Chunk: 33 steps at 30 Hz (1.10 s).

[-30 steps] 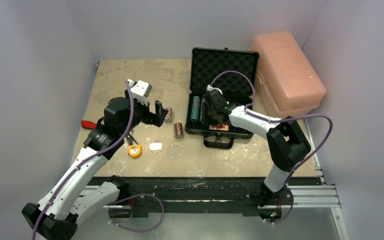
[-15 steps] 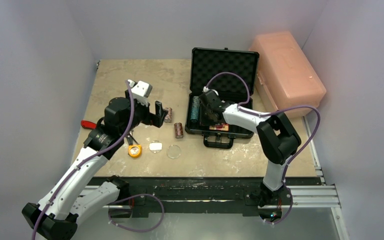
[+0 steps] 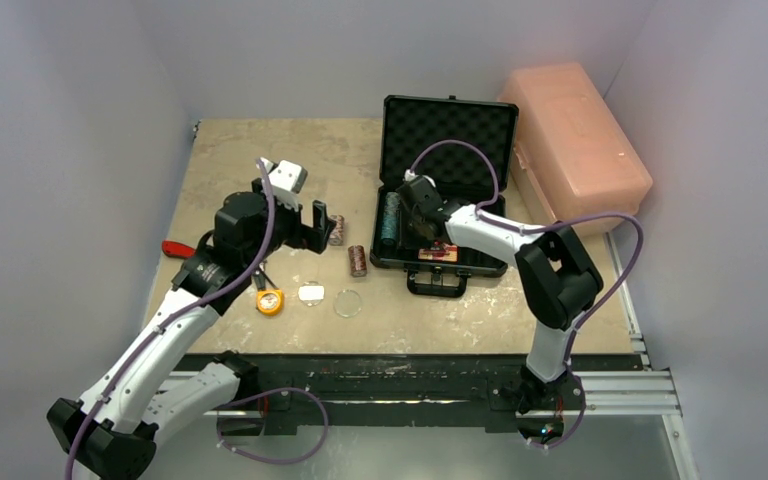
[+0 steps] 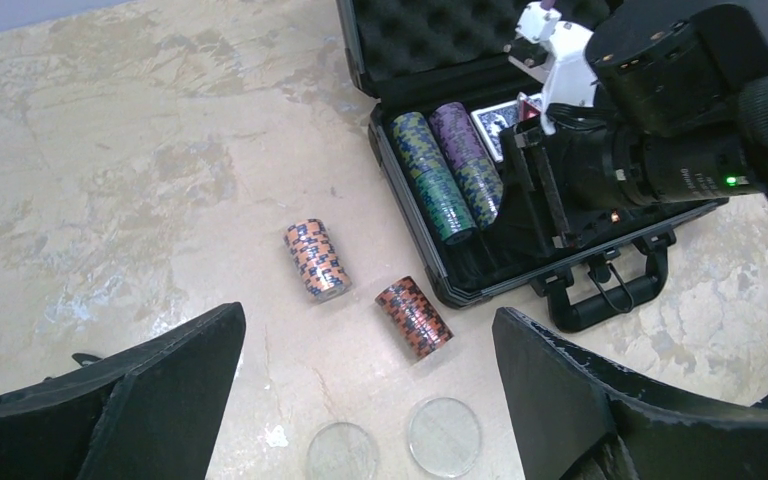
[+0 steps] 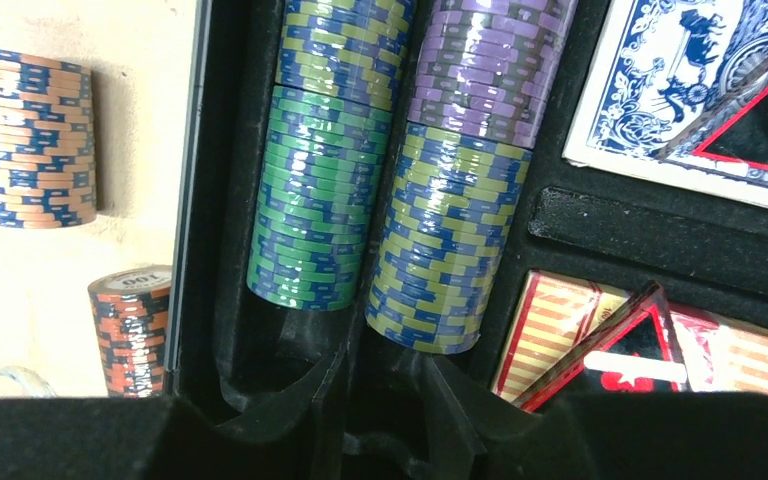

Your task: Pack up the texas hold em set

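Compared with a second ago, the right arm's elbow is sitting further left in the top view, and the loose pieces are lying where they were. Nearest, at lower centre, two clear discs [image 4: 444,436] are lying flat beside one orange tape measure [image 3: 270,302]. Just above them the left gripper [image 4: 368,340] is hovering with its jaws spread wide, gripping nothing. It is hanging over two brown chip stacks [image 4: 317,259], both on their sides with long axes running roughly near to far. To their right the open briefcase [image 3: 440,265] is lying with its handle [image 4: 610,295] pointing at the near edge and its lid [image 3: 450,130] standing up on the far side. Inside, two chip rows [image 5: 320,200] are running near to far, with two card decks [image 5: 680,70] lying to their right. The right gripper [image 5: 360,405] is hanging at the rows' near ends, jaws slightly parted and holding nothing. One pink box [image 3: 575,140] is sitting at upper right.
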{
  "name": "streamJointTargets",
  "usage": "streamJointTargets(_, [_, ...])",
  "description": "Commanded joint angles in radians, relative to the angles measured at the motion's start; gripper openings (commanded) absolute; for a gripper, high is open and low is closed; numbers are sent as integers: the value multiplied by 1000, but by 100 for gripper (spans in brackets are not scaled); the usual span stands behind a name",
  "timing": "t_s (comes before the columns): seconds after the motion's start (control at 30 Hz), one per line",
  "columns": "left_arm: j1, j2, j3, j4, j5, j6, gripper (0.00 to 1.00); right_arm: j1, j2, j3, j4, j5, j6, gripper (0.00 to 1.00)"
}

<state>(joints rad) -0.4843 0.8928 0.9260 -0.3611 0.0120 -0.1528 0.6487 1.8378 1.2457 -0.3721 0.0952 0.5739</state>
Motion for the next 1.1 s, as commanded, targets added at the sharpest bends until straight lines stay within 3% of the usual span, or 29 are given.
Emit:
streamJointTargets(0.0, [11,23,46,11,-48,21,95,-4,-108,23,20,34,-36,39])
streamJointTargets(0.23, [27,106,73,-34,-97,30,100,-5,-268,2,-18,37,-52,48])
streamJointTargets(0.6, [44,300,164,-125,-103,-23,100,-4,-480,-104,-42,47,-68,54])
streamJointTargets(1.07, [76,607,322,-252,-26,-108,94,-4,-588,-201,-30,33,-66,56])
